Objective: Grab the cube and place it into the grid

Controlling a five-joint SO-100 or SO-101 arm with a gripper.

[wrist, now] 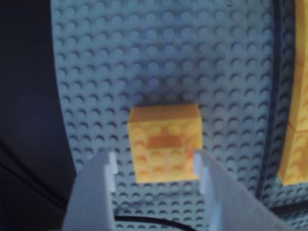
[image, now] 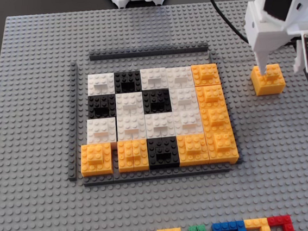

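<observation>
Tool [wrist: 156, 166] wide open, fingers straddling cube [wrist: 166, 139], not gripping it.

— Where is the cube [image: 268, 79] found?
— The orange-yellow block is seated upright, well right of the grid [image: 157, 117], a dark-framed mosaic of white, black and orange squares.

orange-yellow cube [image: 268, 79], white gripper [image: 263, 72]
</observation>
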